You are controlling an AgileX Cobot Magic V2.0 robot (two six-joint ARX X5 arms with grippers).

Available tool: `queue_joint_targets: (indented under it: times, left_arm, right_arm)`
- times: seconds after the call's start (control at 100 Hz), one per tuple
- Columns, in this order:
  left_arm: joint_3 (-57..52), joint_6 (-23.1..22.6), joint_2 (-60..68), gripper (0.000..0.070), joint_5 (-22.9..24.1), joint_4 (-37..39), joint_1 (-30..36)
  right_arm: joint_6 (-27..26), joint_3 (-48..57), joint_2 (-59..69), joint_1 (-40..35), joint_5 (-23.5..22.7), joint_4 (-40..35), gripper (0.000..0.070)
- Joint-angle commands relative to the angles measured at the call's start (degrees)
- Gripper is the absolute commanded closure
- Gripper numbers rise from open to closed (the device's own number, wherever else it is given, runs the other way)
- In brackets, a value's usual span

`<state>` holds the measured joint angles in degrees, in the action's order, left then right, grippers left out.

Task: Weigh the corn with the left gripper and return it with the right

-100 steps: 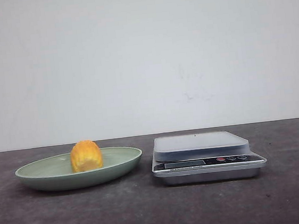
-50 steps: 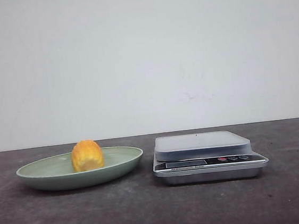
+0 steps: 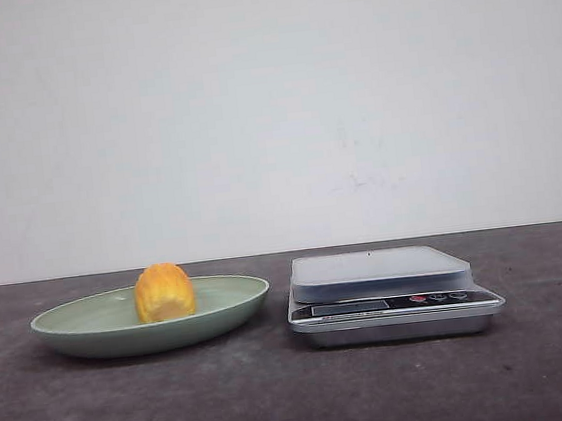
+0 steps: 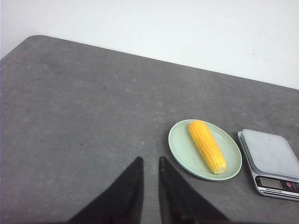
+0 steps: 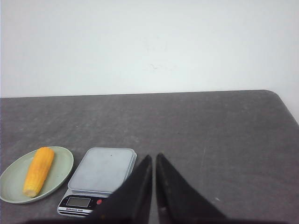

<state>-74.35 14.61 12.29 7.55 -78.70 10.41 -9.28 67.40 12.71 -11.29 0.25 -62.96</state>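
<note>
The corn [image 3: 164, 292] is a yellow-orange cob lying in a pale green plate [image 3: 91, 316] left of the silver scale [image 3: 379, 265]. In the left wrist view the corn [image 4: 207, 146] lies lengthwise in the plate [image 4: 180, 144], with the scale [image 4: 271, 151] beside it. My left gripper [image 4: 150, 159] hangs above bare table, well short of the plate, its jaws a narrow gap apart and nothing between them. My right gripper [image 5: 154, 156] is shut and empty, beside the scale [image 5: 103, 170], with the corn [image 5: 38, 170] beyond it. Neither gripper appears in the front view.
A dark grey table [image 3: 281, 401] carries the plate and scale side by side. A white wall [image 3: 271, 111] stands behind. The scale's platform holds nothing, and its display and buttons [image 3: 431, 298] face the front. The table's rounded corner [image 4: 32, 39] shows in the left wrist view.
</note>
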Motion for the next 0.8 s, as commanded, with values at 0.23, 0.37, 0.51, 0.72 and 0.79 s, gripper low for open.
queue_joint_targets:
  times: [0.23,0.37,0.51,0.72,0.79]
  left_arm:
    - [0.4,0.0,0.0,0.0685,0.1,1.7,-0.7]
    - [11.5,-2.0,-2.1,0.0685,-0.2,15.6,-4.7]
    - [29.9,-3.9,-7.0,0.0685,-5.6,38.6,-8.6]
    - [54.6,-4.5,-11.0,0.0685,-8.9,61.2,-11.3]
    - [60.7,-4.5,-12.0,0.0685,-9.6,65.9,-11.4]
  right_arm:
    - [-0.5,0.9,0.0,-0.1,0.2,0.3,0.0693]
    - [-0.5,0.9,0.0,-0.1,0.2,0.3,0.0693]
    - [-0.5,0.9,0.0,-0.1,0.2,0.3,0.0693]
    - [-0.5,0.9,0.0,-0.1,0.2,0.3,0.0693]
    - [-0.5,0.9,0.0,-0.1,0.2,0.3,0.0693]
